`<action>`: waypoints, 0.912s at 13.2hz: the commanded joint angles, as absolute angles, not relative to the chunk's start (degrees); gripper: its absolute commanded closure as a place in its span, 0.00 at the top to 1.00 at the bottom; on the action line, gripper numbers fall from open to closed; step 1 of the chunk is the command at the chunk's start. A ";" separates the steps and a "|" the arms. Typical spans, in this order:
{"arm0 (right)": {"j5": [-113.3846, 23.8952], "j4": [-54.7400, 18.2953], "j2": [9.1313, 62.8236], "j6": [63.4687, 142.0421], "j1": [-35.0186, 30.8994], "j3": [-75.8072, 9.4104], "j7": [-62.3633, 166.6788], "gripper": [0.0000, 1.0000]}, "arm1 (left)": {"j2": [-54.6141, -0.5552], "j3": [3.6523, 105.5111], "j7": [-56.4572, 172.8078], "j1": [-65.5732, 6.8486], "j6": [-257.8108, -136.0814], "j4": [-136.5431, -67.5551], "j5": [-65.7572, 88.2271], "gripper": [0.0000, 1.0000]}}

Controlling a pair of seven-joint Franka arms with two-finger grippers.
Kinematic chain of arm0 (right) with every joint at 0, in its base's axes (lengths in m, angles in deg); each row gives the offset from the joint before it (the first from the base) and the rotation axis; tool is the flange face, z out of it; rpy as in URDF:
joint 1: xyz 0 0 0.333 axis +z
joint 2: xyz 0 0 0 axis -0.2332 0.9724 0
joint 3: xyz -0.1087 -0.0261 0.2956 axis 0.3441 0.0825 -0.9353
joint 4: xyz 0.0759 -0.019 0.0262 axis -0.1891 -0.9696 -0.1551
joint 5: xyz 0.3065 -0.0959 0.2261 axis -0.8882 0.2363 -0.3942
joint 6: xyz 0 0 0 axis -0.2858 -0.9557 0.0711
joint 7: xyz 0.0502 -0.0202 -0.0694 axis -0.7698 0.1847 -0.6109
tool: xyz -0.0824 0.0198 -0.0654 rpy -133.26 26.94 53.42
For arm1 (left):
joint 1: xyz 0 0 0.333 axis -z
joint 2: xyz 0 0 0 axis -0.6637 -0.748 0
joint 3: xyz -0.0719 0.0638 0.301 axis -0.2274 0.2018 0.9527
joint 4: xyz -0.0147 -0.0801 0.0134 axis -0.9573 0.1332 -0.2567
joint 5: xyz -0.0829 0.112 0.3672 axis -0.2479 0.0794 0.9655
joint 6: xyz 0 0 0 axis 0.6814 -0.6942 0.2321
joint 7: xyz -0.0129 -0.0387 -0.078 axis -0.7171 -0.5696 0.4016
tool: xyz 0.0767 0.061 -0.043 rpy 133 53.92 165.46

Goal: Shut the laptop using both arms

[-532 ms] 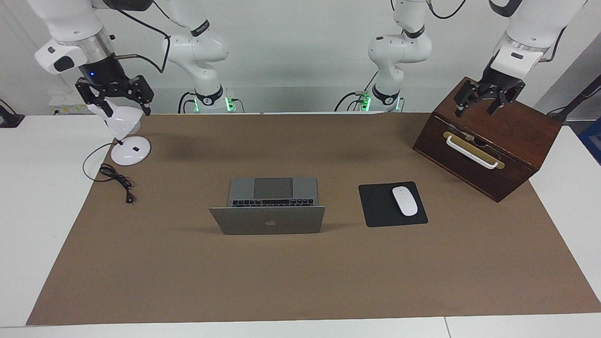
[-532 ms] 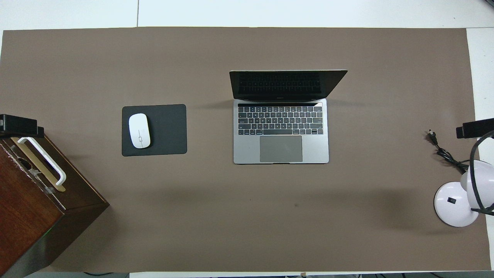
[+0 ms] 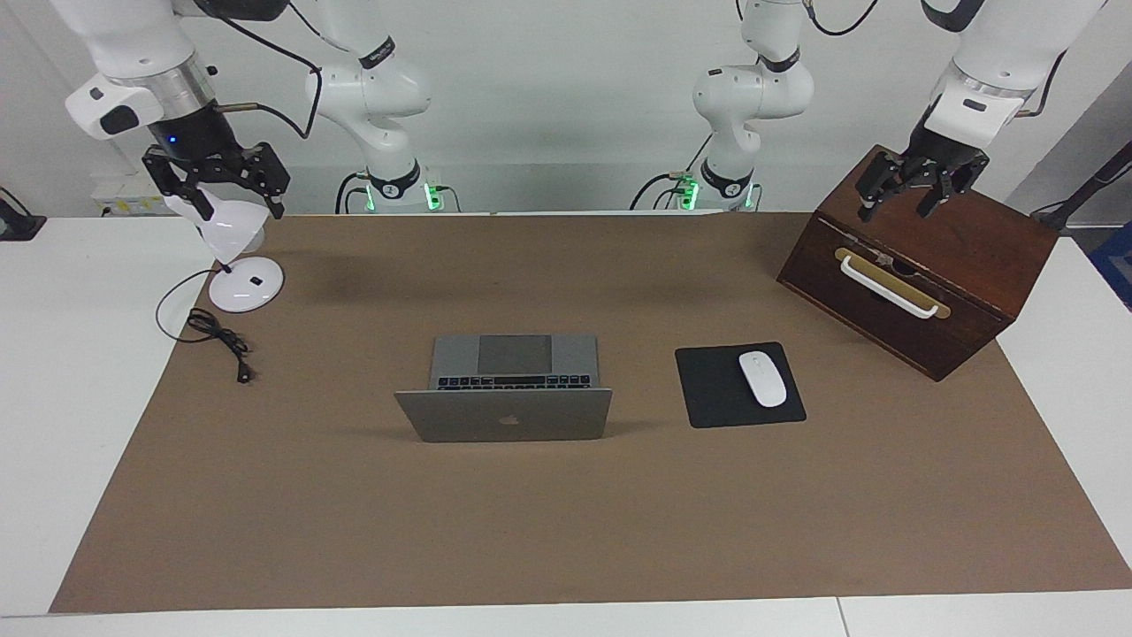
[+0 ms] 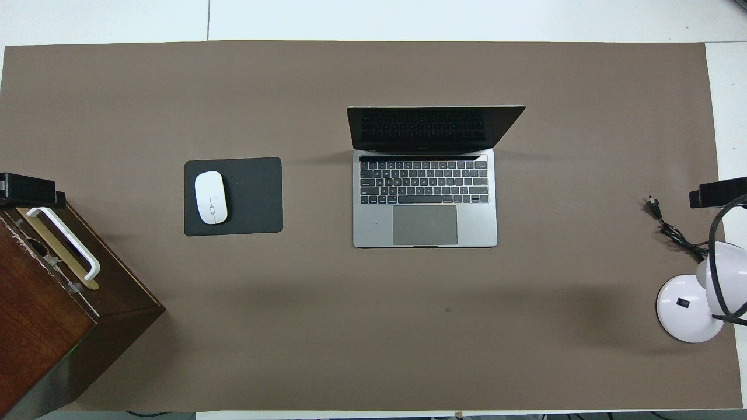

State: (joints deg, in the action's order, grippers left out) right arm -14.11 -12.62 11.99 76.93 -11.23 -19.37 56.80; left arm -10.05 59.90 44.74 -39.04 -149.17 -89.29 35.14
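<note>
The big brown mat [image 3: 566, 531] covers the table. The wooden box [image 3: 920, 265] sits under the left gripper [image 3: 902, 208], its fingers apart and holding nothing. The laptop [image 3: 508, 389] stands open in the middle, well apart from both arms. The right gripper [image 3: 237, 208], fingers apart too, hangs over the white lamp [image 3: 239, 265]. To close it well, both should push the lid's top edge together, slowly.

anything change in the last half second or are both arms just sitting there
Nothing visibly changed. The left gripper hangs open over the wooden box and the right gripper hangs open over the desk lamp, as before. The laptop is open and untouched; the mouse lies on its pad.
</note>
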 commanded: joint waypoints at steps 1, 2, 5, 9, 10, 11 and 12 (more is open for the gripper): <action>-15.47 -13.26 11.14 79.10 -11.38 -19.49 59.09 1.00 | -9.09 59.72 45.19 -39.38 -149.53 -90.23 35.32 0.00; -15.47 -13.17 11.58 80.77 -11.38 -19.49 59.19 0.98 | -9.17 59.72 45.19 -39.29 -149.70 -90.06 35.32 0.00; -15.56 -9.67 15.08 82.63 -11.64 -19.49 59.19 0.91 | -9.35 59.72 45.19 -39.29 -150.05 -89.88 35.14 0.00; -15.21 -2.55 21.50 82.98 -12.34 -19.49 59.10 0.59 | -9.79 60.16 44.84 -39.65 -153.47 -89.36 32.16 0.00; -15.21 -0.62 23.17 84.11 -12.34 -19.49 59.10 0.46 | -9.79 60.16 44.67 -39.47 -154.88 -89.53 31.63 0.00; -15.21 0.70 24.66 85.69 -12.43 -19.49 59.10 0.31 | -9.88 60.16 44.67 -39.47 -156.02 -89.70 30.49 0.00; -15.12 1.85 25.98 86.57 -12.43 -19.49 59.10 0.16 | -10.05 60.16 44.40 -38.95 -156.90 -89.53 30.40 0.00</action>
